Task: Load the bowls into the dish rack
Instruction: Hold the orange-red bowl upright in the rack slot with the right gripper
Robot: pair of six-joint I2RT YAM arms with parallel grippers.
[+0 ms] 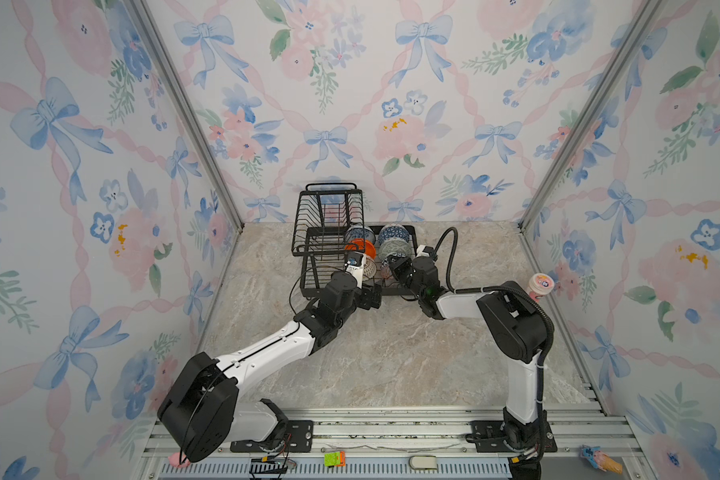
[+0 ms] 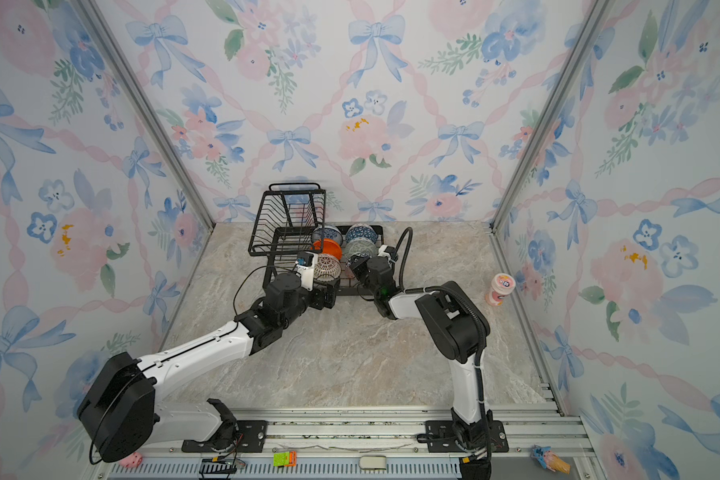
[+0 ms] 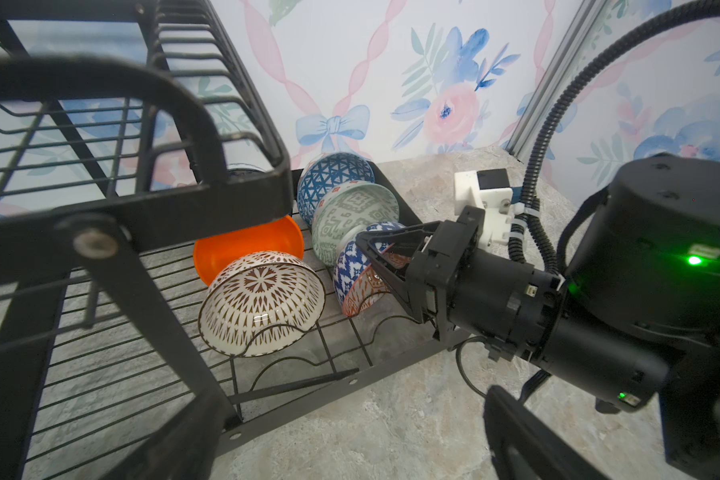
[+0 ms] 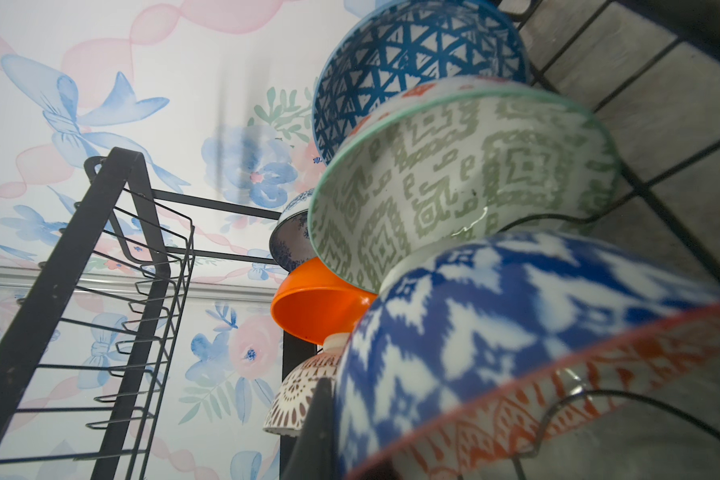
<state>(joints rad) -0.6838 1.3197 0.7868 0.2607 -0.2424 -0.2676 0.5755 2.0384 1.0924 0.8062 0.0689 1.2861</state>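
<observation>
Bowls (image 3: 262,305) stand on edge in the dish rack (image 3: 175,212). I see my right gripper (image 3: 368,245) pinched on the rim of the blue-and-orange bowl (image 3: 348,270); my left gripper (image 1: 373,296) gapes, empty.

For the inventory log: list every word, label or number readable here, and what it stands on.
No text can be read with certainty.
pink cup: a dark mark on its lid, too blurred to read.
bowls: painted patterns only, no lettering.

Left gripper (image 1: 371,296) spread wide; right gripper (image 3: 368,254) clamped.
</observation>
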